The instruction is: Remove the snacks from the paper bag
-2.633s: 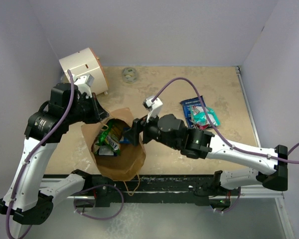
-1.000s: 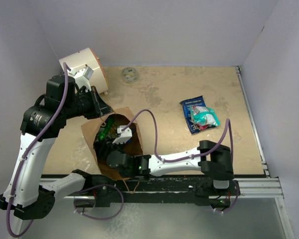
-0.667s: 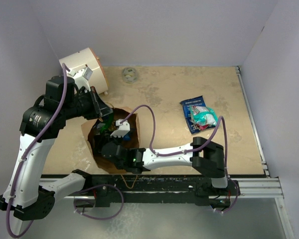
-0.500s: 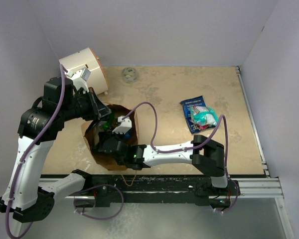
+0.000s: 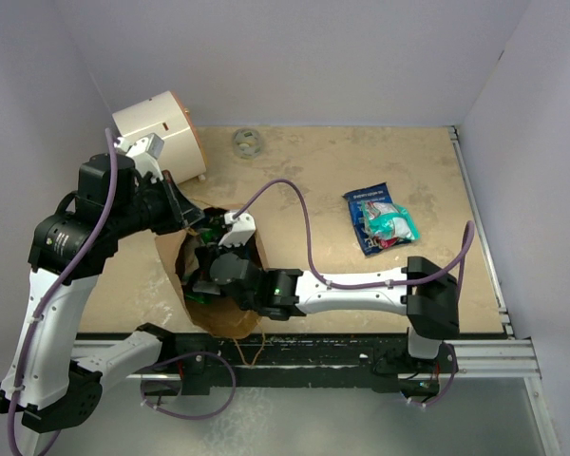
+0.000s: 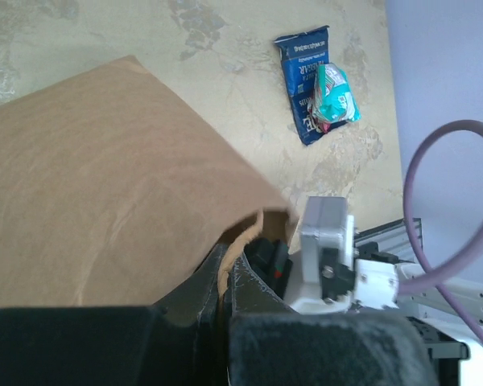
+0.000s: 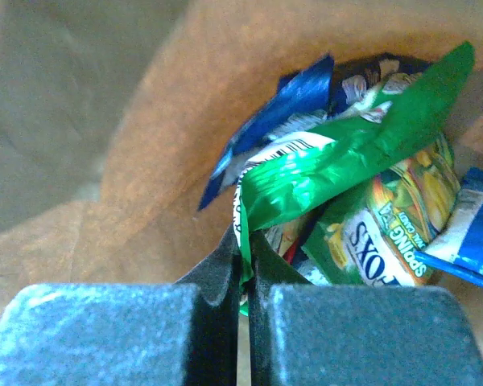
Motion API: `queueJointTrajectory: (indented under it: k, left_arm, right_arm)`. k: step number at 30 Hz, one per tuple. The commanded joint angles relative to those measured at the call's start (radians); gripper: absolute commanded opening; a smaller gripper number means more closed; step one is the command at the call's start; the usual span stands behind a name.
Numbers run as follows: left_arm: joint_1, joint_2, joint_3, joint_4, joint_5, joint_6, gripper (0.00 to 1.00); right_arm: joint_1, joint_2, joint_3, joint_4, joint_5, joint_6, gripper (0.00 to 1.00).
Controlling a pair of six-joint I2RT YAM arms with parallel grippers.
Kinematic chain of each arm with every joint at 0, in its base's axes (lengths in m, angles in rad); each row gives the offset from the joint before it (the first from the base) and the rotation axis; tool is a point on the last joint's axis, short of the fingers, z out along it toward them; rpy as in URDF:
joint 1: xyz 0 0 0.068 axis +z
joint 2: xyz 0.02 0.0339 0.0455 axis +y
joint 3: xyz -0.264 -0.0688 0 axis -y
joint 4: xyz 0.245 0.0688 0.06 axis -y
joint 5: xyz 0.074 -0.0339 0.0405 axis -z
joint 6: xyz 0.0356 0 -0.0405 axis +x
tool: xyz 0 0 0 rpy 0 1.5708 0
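Note:
The brown paper bag (image 5: 236, 321) lies open on the table, its mouth facing up. My left gripper (image 5: 194, 222) is shut on the bag's paper handle and holds it up. My right gripper (image 5: 205, 279) reaches inside the bag and is shut on the edge of a green snack packet (image 7: 350, 149). Under that packet lie a dark blue packet (image 7: 283, 108), a green-and-yellow packet (image 7: 386, 221) and a blue one (image 7: 469, 235). Out on the table to the right lie a blue packet (image 5: 366, 211) and a teal-and-red one (image 5: 392, 225), overlapping.
A white cylinder with an orange rim (image 5: 157, 125) lies at the back left, close to my left arm. A small grey ring (image 5: 248, 143) sits by the back wall. Purple walls close in three sides, and a metal rail (image 5: 484, 356) runs along the near edge.
My right gripper has gone from open to shut on the green packet inside the bag. The right forearm has swung inward to the left. My left arm has shifted a little with the bag handle.

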Motion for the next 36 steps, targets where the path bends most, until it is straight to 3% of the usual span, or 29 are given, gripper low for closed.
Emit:
queueJointTrajectory:
  k: [1,19,26,30,36]
  left_arm:
    - [0.0,-0.004,0.012,0.04,-0.049,-0.025,0.0]
    - [0.0,0.0,0.069,0.004,-0.188,-0.046,0.0]
    - [0.0,0.007,0.076,0.009,-0.21,-0.045,0.0]
    - [-0.001,0.004,0.076,0.011,-0.229,-0.038,0.0]
    - [-0.001,-0.001,0.068,0.021,-0.259,-0.024,0.0]
  right_arm:
    - [-0.003,-0.1,0.002,0.125,-0.059,-0.087,0.0]
    - [-0.003,-0.336,0.018,-0.049,-0.406,-0.168,0.0]
    - [-0.002,-0.501,0.021,-0.138,-0.565,-0.327,0.0]
    - [-0.003,-0.592,0.07,-0.241,-0.541,-0.418,0.0]
    - [-0.008,-0.64,0.229,-0.359,-0.299,-0.553,0.0]
